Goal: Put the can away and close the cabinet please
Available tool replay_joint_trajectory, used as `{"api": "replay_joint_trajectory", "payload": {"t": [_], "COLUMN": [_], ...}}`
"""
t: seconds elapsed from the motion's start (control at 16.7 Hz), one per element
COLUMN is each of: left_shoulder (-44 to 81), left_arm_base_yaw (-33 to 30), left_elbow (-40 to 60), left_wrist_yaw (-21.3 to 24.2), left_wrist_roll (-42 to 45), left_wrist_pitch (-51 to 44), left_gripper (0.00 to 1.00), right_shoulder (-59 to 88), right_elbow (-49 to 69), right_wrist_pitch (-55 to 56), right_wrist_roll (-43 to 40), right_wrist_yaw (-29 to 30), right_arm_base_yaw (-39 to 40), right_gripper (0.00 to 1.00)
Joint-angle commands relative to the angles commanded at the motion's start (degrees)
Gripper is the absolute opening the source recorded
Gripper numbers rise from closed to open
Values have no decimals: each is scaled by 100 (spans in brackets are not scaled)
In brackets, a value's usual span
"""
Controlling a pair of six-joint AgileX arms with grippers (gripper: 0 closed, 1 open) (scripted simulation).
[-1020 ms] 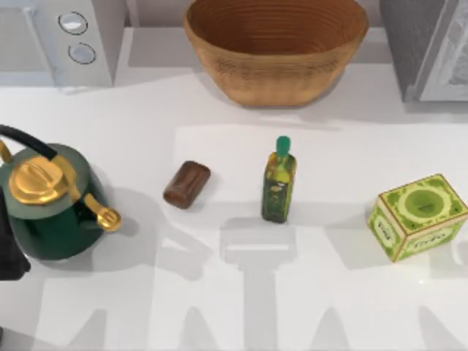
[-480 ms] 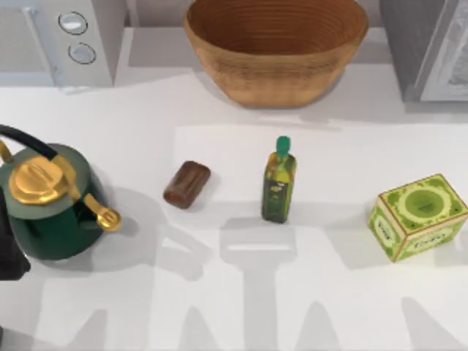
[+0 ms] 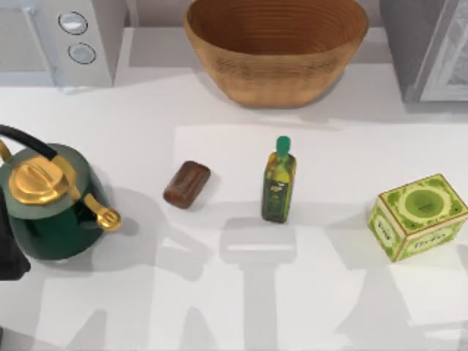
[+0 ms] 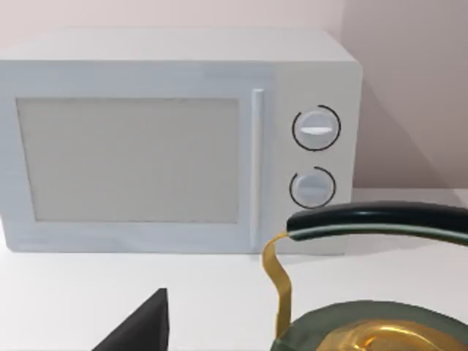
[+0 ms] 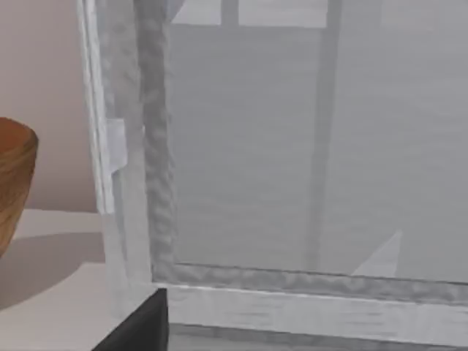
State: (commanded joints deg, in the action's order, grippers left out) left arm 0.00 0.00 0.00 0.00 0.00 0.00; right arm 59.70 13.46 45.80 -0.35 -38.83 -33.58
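Observation:
The can [image 3: 186, 184] is a brown cylinder lying on its side on the white table, left of centre. The cabinet [image 3: 409, 44] is a grey box at the back right, and its pale framed door panel [image 3: 446, 55] stands at an angle to it. In the right wrist view the door panel [image 5: 307, 146] looms close, with a dark part of my right gripper [image 5: 139, 329] low in front of it. My left arm [image 3: 7, 252] sits at the table's left edge beside the kettle. A dark part of my left gripper [image 4: 139, 329] faces the microwave.
A green and gold kettle [image 3: 51, 201] stands at the left. A white microwave [image 3: 66, 40] sits back left, and a wicker basket [image 3: 274, 69] at back centre. An olive oil bottle [image 3: 278, 183] stands mid-table, with a green box [image 3: 417, 216] to its right.
The shadows on the table's front right have shifted and widened. The can, bottle, box and kettle have not moved.

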Motion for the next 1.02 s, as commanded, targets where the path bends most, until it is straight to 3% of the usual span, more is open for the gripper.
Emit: {"api": "replay_joint_trajectory", "payload": {"t": [0.24,0.48,1.02], "left_shoulder": [0,0,0], "left_arm_base_yaw": [0,0,0], "left_elbow": [0,0,0], "left_wrist_yaw": [0,0,0], "left_wrist_roll": [0,0,0], "left_wrist_pitch": [0,0,0], "left_gripper": [100,100,100], "right_shoulder": [1865,2772,2920], "right_elbow": [444,713,912], "right_wrist_pitch": [1499,2217,2097], "right_wrist_roll": [99,162,175], "right_wrist_yaw": [-1129,-1805,-1945], "right_arm_base_yaw": [-1411,-2359,-2495], "right_gripper": [100,100,100]}}
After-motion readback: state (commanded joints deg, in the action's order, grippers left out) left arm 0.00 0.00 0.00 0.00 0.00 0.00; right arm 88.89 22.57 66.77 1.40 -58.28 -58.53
